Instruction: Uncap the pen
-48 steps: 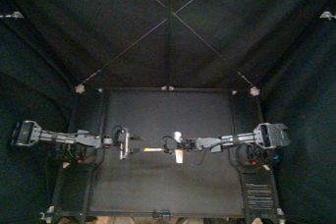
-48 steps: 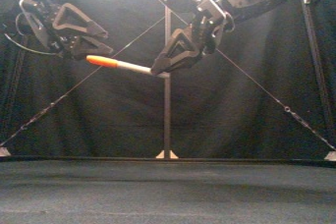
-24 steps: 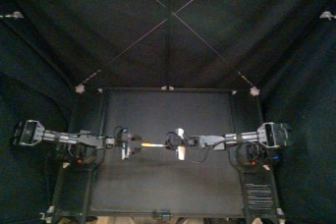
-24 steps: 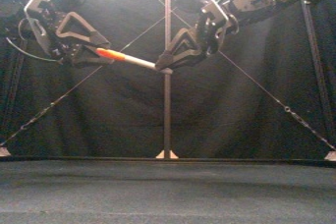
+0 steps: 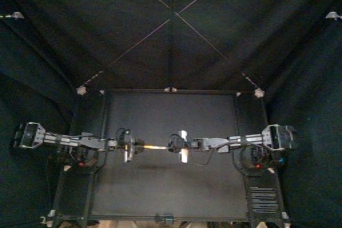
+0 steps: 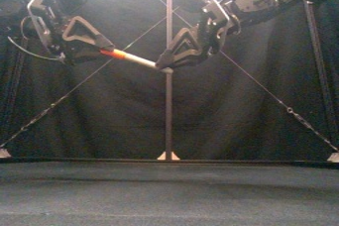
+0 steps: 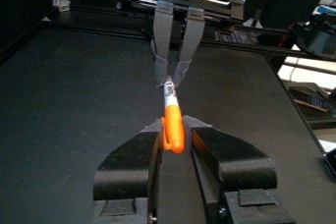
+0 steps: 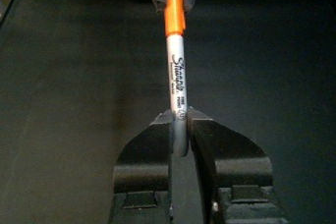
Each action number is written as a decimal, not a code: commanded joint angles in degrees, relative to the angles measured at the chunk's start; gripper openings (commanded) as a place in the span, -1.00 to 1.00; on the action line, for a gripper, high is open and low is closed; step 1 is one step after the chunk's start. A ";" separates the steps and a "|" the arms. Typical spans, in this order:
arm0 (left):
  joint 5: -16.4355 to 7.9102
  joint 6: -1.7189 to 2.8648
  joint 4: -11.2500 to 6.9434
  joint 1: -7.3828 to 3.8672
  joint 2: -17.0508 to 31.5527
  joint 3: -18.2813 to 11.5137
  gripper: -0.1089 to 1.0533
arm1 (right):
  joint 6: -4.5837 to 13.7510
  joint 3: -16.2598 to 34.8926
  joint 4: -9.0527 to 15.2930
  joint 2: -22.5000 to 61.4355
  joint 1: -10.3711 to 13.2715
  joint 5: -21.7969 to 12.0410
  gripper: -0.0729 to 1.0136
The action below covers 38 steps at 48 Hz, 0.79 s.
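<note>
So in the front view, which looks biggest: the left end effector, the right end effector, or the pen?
1. The right end effector and left end effector: about alike, so no ranking between them.
2. The pen: clearly smallest.

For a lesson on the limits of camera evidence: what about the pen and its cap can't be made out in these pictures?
Top view: the pen is too small for any detail to show.
Front view: the far end of the cap is hidden inside the left gripper.
Left wrist view: the pen's rear end is lost between the jaws of the right gripper.
</note>
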<state>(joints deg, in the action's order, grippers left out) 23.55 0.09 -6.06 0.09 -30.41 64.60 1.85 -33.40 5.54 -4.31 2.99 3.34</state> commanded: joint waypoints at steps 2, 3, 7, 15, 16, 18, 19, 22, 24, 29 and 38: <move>0.53 -0.09 0.00 -0.18 -0.09 -1.32 0.06 | 0.00 0.26 0.00 -2.90 0.18 0.62 -0.06; 0.53 -0.09 -0.09 -0.18 -0.09 -1.23 0.03 | 0.00 0.26 0.00 -2.99 0.26 0.62 -0.06; 0.44 -0.09 -0.09 -0.18 -0.09 -1.05 -0.02 | 0.00 -0.09 0.00 -3.52 0.44 0.70 -0.06; 0.44 -0.09 0.00 -0.26 -0.53 -0.62 -0.03 | 0.09 -2.11 0.00 -5.63 0.70 0.62 -0.06; 0.44 -0.09 0.00 -0.26 -0.62 -0.62 -0.03 | 0.18 -2.37 0.00 -5.80 0.62 0.62 -0.06; 0.44 -0.18 -0.09 -0.26 -0.79 -0.62 -0.03 | 0.18 -2.99 -0.26 -6.33 0.62 0.70 -0.06; 0.44 -0.18 -0.09 -0.26 -0.97 -0.53 -0.03 | 0.26 -3.34 -0.26 -6.59 0.70 0.70 -0.06; 0.44 -0.18 0.00 -0.26 -1.32 -0.53 -0.03 | 0.26 -4.22 -0.35 -7.38 0.62 0.88 -0.06; 0.44 -0.18 -0.09 -0.26 -1.49 -0.35 -0.03 | 0.26 -5.01 -0.44 -8.00 0.70 1.14 -0.06; 0.53 -0.09 -0.09 -0.26 -2.11 0.00 -0.03 | 0.26 -6.68 -0.44 -9.32 0.79 2.11 -0.06; 0.44 0.00 -0.09 -0.26 -3.52 0.88 -0.03 | 0.35 -9.84 -0.79 -12.04 1.67 2.99 -0.06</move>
<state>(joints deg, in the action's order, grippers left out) 23.73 0.09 -6.15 -0.18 -33.31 65.83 2.11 -43.24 5.01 -13.62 4.13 5.54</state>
